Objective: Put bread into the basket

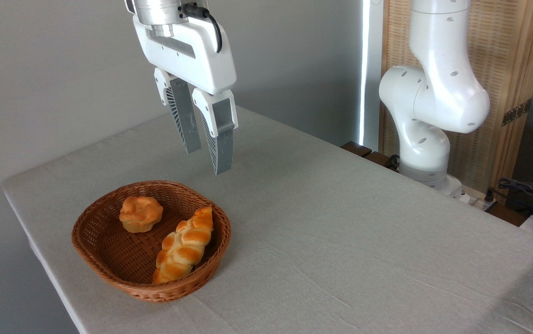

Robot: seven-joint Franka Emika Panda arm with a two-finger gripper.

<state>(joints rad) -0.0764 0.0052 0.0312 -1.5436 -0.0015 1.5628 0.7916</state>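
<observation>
White robot arm at a cloth-covered desk [340, 241], task near its end. The bread [140, 213], a small round lobed bun, sits inside the basket [109, 273], toward the basket's far-left wall and upright on the woven floor. A long braided loaf [184, 246] lies in the same basket, just right of the bun, its far end propped on the basket's rim. The tool [206, 160] hangs above and behind the basket, empty, its two fingers fully apart. The bun appears to rest clear of the loaf, though the angle leaves contact uncertain. Judged risks: a low sideways retreat could clip the basket's far rim and drag the light wickerwork across the cloth; a renewed descent could nudge the bun or tip the propped loaf out over the rim.
</observation>
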